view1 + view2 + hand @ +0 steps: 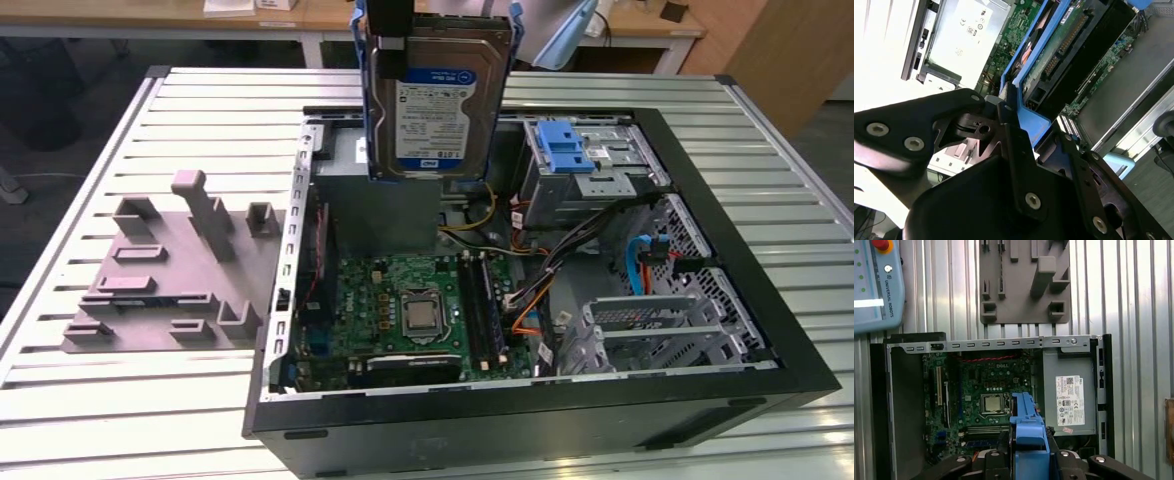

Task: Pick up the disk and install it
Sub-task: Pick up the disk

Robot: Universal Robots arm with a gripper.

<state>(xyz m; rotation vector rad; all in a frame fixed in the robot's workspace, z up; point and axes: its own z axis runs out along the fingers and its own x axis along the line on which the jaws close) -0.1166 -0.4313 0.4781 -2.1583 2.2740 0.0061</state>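
The disk point(434, 100), a silver hard drive with a white-and-blue label and blue rails, hangs upright above the back of the open computer case point(747, 300). My gripper point(390, 22) holds it from above by its top edge and is shut on it. In the second wrist view the black fingers point(1013, 145) clamp the disk's blue rail point(1026, 112), with the drive's circuit-board side point(1064, 40) showing beyond. The first wrist view looks straight down past the blue rail point(1026, 425) onto the case.
A grey drive cage with a blue tab point(567, 150) sits at the case's back, toward the exterior view's right. A grey box with a white sticker point(1070, 400) and the motherboard point(407, 305) lie inside. A grey fixture plate point(174, 270) rests on the slatted table point(134, 400).
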